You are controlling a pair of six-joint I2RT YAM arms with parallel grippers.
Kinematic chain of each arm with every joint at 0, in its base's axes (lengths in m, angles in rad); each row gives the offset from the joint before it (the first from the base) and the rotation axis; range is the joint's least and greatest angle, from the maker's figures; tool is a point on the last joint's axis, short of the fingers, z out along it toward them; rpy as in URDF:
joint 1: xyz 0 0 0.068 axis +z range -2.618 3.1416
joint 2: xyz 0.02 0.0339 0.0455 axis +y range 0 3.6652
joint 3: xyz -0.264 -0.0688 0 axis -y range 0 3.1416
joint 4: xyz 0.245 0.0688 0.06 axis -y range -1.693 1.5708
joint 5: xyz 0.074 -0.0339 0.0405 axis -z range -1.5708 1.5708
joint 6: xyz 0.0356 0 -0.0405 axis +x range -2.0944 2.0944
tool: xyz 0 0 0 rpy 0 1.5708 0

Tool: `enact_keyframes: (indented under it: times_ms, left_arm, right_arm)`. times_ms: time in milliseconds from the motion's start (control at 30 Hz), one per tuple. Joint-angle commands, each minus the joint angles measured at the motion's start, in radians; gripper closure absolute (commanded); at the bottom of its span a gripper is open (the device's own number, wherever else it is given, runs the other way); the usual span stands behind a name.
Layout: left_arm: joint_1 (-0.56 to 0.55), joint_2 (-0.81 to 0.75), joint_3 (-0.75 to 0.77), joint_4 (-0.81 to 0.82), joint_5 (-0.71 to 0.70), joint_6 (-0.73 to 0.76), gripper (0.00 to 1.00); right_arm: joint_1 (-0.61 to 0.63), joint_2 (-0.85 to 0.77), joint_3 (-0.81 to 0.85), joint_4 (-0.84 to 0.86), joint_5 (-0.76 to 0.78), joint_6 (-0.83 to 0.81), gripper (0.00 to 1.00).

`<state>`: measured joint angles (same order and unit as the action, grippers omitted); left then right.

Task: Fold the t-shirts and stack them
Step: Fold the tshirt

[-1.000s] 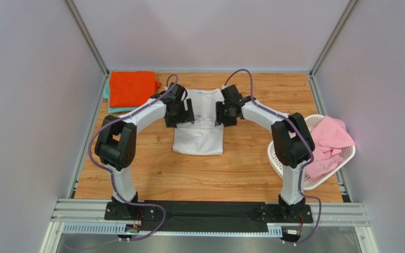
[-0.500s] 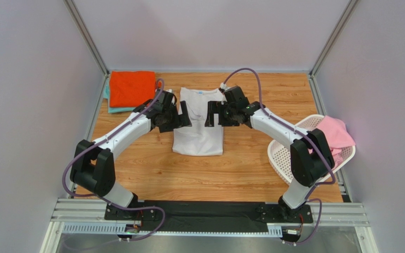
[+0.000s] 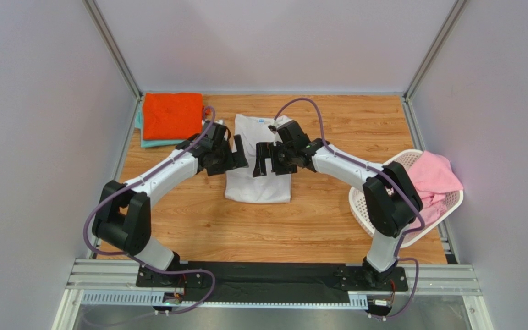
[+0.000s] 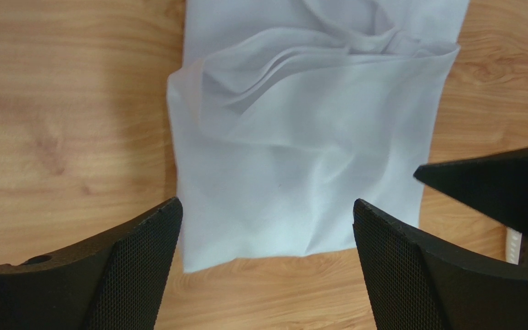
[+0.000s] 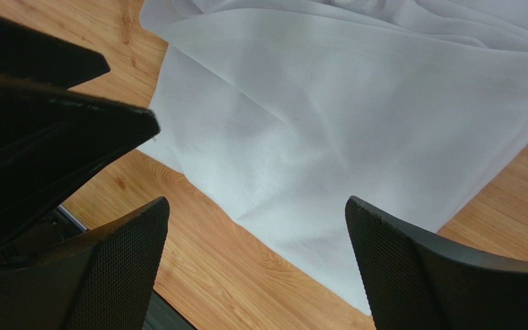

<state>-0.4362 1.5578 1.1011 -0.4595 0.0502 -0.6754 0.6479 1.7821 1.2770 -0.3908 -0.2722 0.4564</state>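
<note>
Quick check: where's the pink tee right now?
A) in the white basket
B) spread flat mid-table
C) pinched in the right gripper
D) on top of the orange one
A: the pink t-shirt lies heaped in the laundry basket at the right of the top view, with part of it draped over the rim.

Wide-open left tool (image 4: 265, 265) over folded white tee (image 4: 301, 165), wood table (image 4: 67, 103).

Matt, soft white cloth tee (image 4: 301, 172), creased; smooth wood-grain table (image 4: 60, 124); finely meshed black finger pads (image 4: 136, 275), probably rubber; perforated plastic basket (image 3: 422, 232).
</note>
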Motion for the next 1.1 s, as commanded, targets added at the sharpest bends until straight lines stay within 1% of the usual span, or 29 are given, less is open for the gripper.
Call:
enact_keyframes:
  times_ms: [0, 33, 100, 133, 167, 200, 267, 300, 400, 567, 733, 833, 967, 1067]
  left_arm:
    - [0.013, -0.146, -0.093, -0.011, -0.093, -0.059, 0.00]
    - [0.017, -0.174, -0.118, -0.030, -0.134, -0.073, 0.00]
    - [0.040, -0.235, -0.203, -0.039, -0.159, -0.105, 0.00]
    - [0.048, -0.295, -0.233, -0.051, -0.168, -0.116, 0.00]
    - [0.053, -0.321, -0.286, -0.060, -0.173, -0.125, 0.00]
    - [0.057, -0.378, -0.311, -0.068, -0.180, -0.159, 0.00]
    - [0.057, -0.425, -0.386, -0.062, -0.153, -0.184, 0.00]
    - [0.057, -0.464, -0.405, -0.054, -0.136, -0.191, 0.00]
    - [0.057, -0.507, -0.451, -0.050, -0.096, -0.191, 0.00]
    - [0.057, -0.535, -0.492, -0.054, -0.073, -0.191, 0.00]
    - [0.057, -0.525, -0.504, -0.022, -0.037, -0.173, 0.00]
    - [0.057, -0.516, -0.503, -0.007, -0.012, -0.167, 0.00]
    - [0.057, -0.513, -0.498, 0.034, 0.028, -0.159, 0.00]
    - [0.057, -0.507, -0.482, 0.077, 0.042, -0.150, 0.00]
  right_arm:
    - [0.010, 0.060, 0.065, 0.052, -0.068, 0.016, 0.00]
    - [0.018, 0.080, 0.082, 0.053, -0.073, 0.008, 0.00]
    - [0.027, 0.103, 0.105, 0.059, -0.085, -0.001, 0.00]
    - [0.033, 0.117, 0.119, 0.059, -0.088, -0.015, 0.00]
    - [0.036, 0.143, 0.145, 0.058, -0.087, -0.015, 0.00]
    - [0.038, 0.158, 0.160, 0.058, -0.090, -0.015, 0.00]
    - [0.038, 0.210, 0.201, 0.059, -0.084, -0.004, 0.00]
    - [0.038, 0.226, 0.217, 0.056, -0.087, -0.005, 0.00]
    - [0.038, 0.283, 0.274, 0.052, -0.076, -0.007, 0.00]
    - [0.029, 0.350, 0.361, 0.040, -0.012, -0.010, 0.00]
    - [-0.005, 0.410, 0.456, 0.017, 0.128, 0.005, 0.00]
    - [-0.024, 0.427, 0.492, 0.000, 0.183, 0.007, 0.00]
    - [-0.037, 0.428, 0.521, -0.028, 0.183, -0.008, 0.00]
    - [-0.037, 0.402, 0.513, -0.025, 0.099, -0.027, 0.00]
